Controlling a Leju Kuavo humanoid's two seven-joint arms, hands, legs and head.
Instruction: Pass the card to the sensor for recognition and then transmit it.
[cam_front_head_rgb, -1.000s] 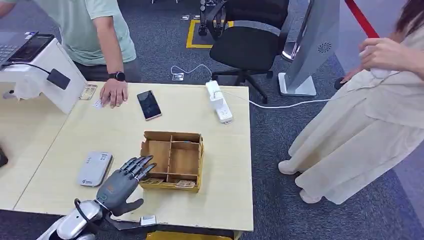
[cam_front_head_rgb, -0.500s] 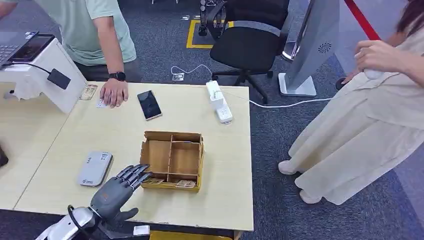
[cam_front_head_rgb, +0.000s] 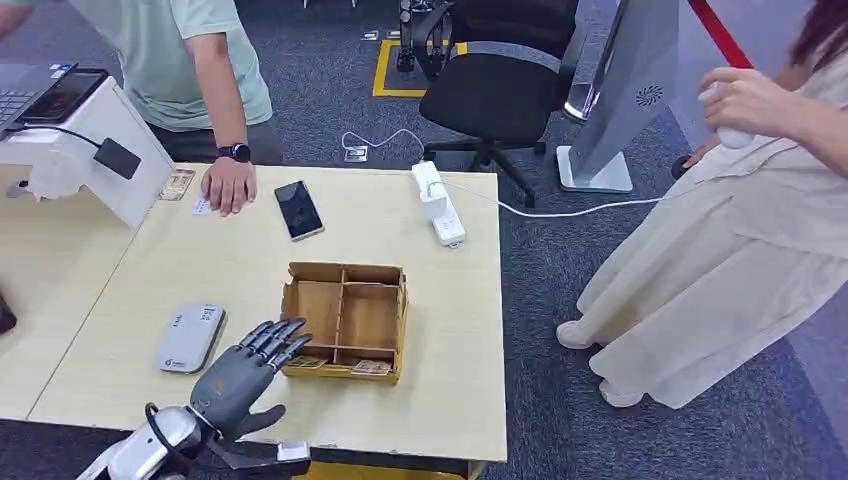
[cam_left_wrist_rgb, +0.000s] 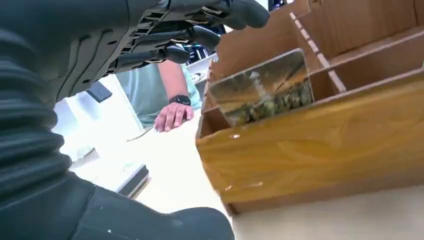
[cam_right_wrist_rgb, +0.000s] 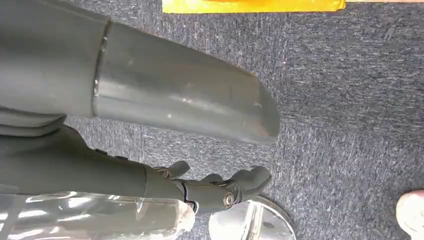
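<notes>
Card: one (cam_left_wrist_rgb: 262, 90) seen close in L wrist view, standing on its long edge in the box's near slot, tilted, leaning back on the divider; long axis runs along the box's front wall; glossy, printed face toward the wrist cam. In head view, printed cards (cam_front_head_rgb: 342, 365) lie in the near slot row; exact count can't tell.
Box: 1 wooden divided box (cam_front_head_rgb: 400, 330) mid-table, near front edge; 2 big compartments behind, narrow slots in front.
Left hand: (cam_front_head_rgb: 241, 375) hovers just beside box's near-left corner, fingers (cam_front_head_rgb: 277, 338) stretched fwd and slightly apart, tips at the box's left wall; holds nothing. Touching wall or not: can't tell.
Right hand: (cam_right_wrist_rgb: 215, 192) hangs low over grey carpet, fingers open and stretched out, nothing in them.
Sensor: 1 grey flat reader (cam_front_head_rgb: 190, 338) on table, left of left hand, apart from box; long axis runs away from the robot.
Table: light wood top (cam_front_head_rgb: 250, 270).
Phone: 1 dark phone (cam_front_head_rgb: 298, 209) far side of table, long axis roughly front-to-back.
Power strip: 1 white (cam_front_head_rgb: 437, 204), far right part of table, cable running off to the right.
People: 2. One in green shirt, hand (cam_front_head_rgb: 228, 185) w/ watch flat on far table edge. One in cream clothes at right, hand (cam_front_head_rgb: 745, 100) raised.
Chair: 1 black office chair (cam_front_head_rgb: 495, 85) behind table.
</notes>
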